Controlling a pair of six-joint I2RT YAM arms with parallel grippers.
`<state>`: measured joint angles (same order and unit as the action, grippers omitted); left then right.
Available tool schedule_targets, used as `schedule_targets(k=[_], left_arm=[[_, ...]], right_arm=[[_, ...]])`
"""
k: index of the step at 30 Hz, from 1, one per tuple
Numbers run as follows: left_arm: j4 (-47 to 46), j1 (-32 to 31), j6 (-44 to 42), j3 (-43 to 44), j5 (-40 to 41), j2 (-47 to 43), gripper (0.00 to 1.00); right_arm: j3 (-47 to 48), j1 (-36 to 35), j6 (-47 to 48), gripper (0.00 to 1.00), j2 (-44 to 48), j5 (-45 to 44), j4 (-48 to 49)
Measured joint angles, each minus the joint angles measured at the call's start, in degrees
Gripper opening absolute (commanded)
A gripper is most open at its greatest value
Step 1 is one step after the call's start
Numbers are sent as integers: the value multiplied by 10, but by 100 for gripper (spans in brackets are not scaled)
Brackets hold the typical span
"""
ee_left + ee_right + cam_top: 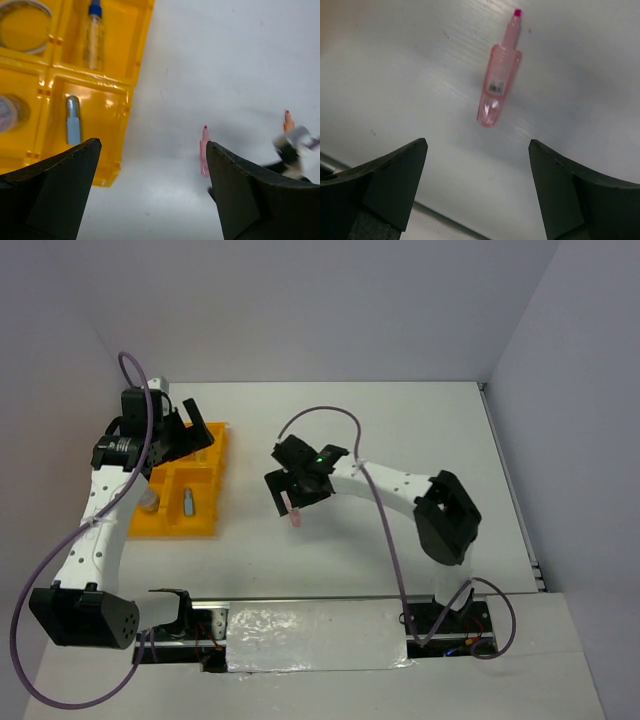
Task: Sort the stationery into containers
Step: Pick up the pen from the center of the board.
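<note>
Pink clip-like piece [497, 85]: flat on the white table [400, 420], out in the open, well apart from the yellow tray [106, 125]. Its magenta tip points away from my right wrist camera. My right gripper [477, 145] hangs over it, fingers [385, 185] spread wide, nothing between them, no contact with the piece.

Orange piece [288, 121]: seen only from the left wrist, beyond the pink one, right beside a blurred grey-black part (can't resolve what it is). Touching or not: cannot tell.

Tray contents, left wrist view:
- beige tape ring [22, 25] in a far corner compartment
- clear bottle with blue cap [93, 35] lying in the compartment next to the ring's
- blue piece [73, 120] lying in the compartment nearer me than the bottle's
- pale round jar [7, 114] one compartment over from the blue piece, cut off by the frame edge

My left gripper [152, 150] sits over the tray's table-side edge, jaws wide apart, empty.

Top camera: left arm [100, 500] reaches over the tray's far end. Right arm [395, 485] stretches toward the middle of the table.
</note>
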<state>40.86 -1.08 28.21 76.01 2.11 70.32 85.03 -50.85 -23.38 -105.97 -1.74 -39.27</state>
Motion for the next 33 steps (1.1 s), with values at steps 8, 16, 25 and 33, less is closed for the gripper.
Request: schedule_targets(k=[8, 16, 25, 33], left_arm=[[45, -2, 5, -15, -78, -20, 99], [47, -2, 0, -21, -102, -34, 99], [45, -2, -11, -21, -118, -24, 99], [-6, -5, 55, -25, -181, -19, 99]], right_arm=[[56, -26, -17, 75, -122, -57, 1], [58, -23, -27, 57, -157, -77, 6], [-3, -24, -30, 25, -123, -92, 58], [-115, -25, -16, 0, -35, -79, 109]])
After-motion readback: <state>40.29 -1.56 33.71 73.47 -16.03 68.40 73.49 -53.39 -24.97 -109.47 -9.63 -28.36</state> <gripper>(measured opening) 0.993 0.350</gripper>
